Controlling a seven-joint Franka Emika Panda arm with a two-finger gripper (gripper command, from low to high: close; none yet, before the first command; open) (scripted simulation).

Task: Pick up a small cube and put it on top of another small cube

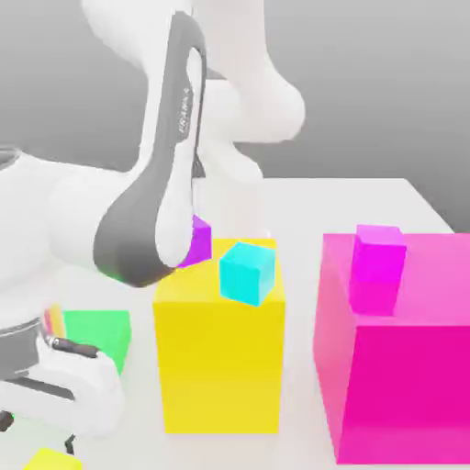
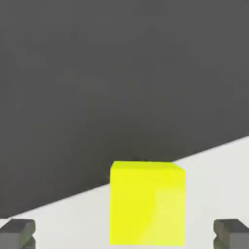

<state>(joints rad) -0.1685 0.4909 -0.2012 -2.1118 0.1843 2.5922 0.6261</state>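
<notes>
We have the gripper (image 2: 124, 234) spread wide above the small yellow cube (image 2: 147, 206), which sits toward seven o'clock in the exterior view, on the table (image 1: 307, 404). Nothing is picked up; we judge that gripping, lifting and stacking on another cube all remain.

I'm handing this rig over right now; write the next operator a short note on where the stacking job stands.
End effector: open, holding nothing, lined up over the small bright-yellow cube, which lies between its fingers in the hand view.
Other small cubes: the cyan cube and the purple cube appear at the large yellow block; the magenta cube appears at the large pink block.
Done: end effector positioned around the yellow cube's line.
Left: grip it, lift it, set it on another small cube. Which one is not specified, so confirm first.
</notes>
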